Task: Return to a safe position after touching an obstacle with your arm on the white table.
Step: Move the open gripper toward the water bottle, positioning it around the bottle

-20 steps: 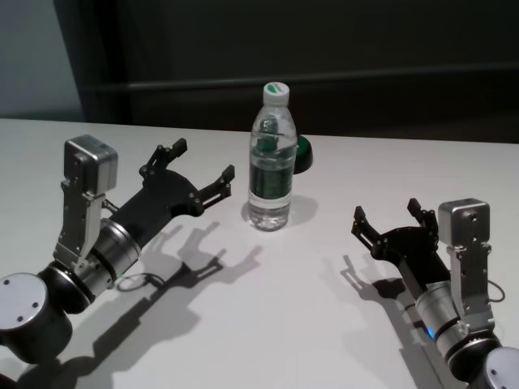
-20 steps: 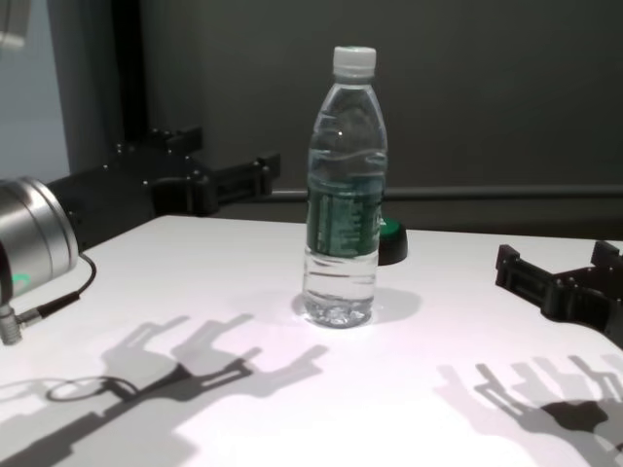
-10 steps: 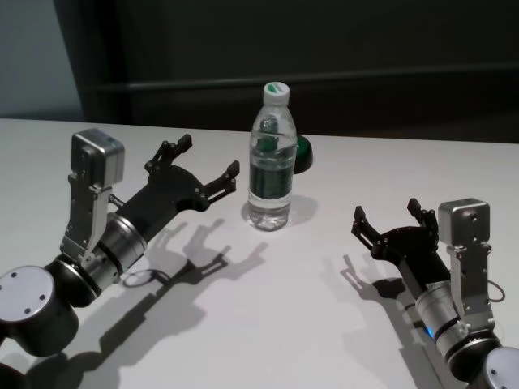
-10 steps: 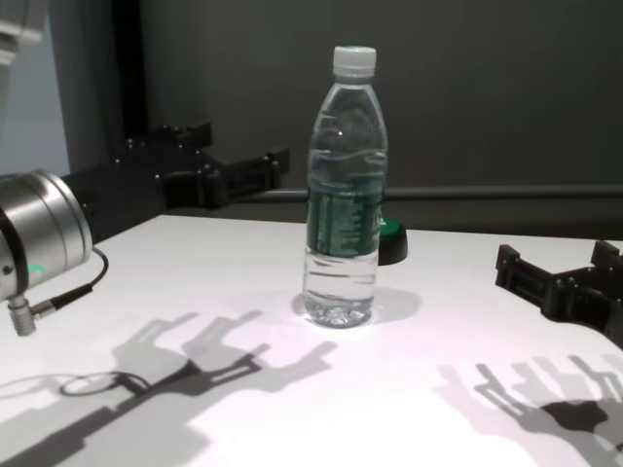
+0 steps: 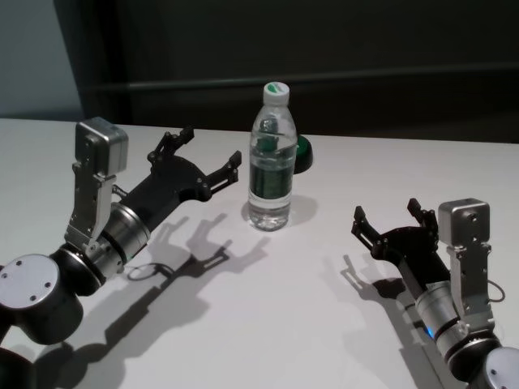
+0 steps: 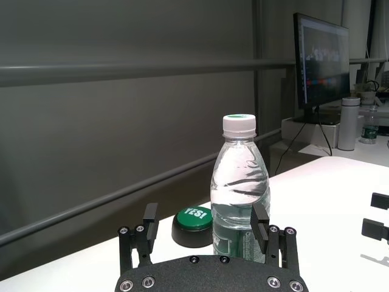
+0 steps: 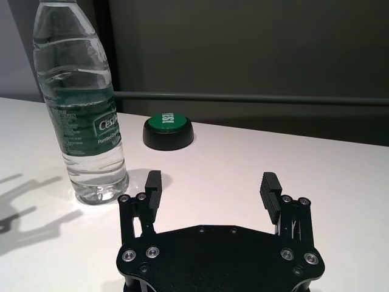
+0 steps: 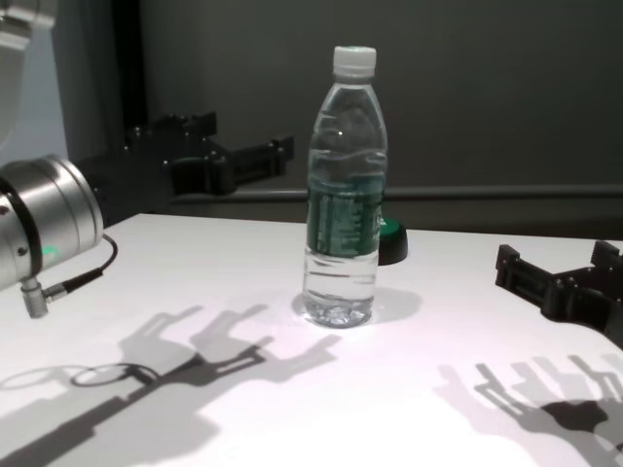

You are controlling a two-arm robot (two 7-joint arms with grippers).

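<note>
Two arms: both over the white table (image 5: 268,324), either side of the bottle.
Hidden: the green-topped black button (image 7: 168,130) sits behind the bottle; from the head view only its edge shows past the bottle's right side.
Cut off: in the chest view the right gripper (image 8: 565,282) runs out of the picture's edge, and the left arm's near end is out of view too.
Hard to make out: the label's small print, apart from a white brand word on the green band.
Bottle (image 5: 272,158): upright on the table, white cap on, clear water inside, filled to about the shoulder.
Left gripper (image 5: 209,159): raised off the table just left of the bottle, fingers spread apart, nothing between them, not touching the bottle.
Right gripper (image 5: 390,217): low over the table, well right of the bottle and nearer the robot, fingers apart, empty.
Shadows: finger shapes lie on the table below each gripper.
</note>
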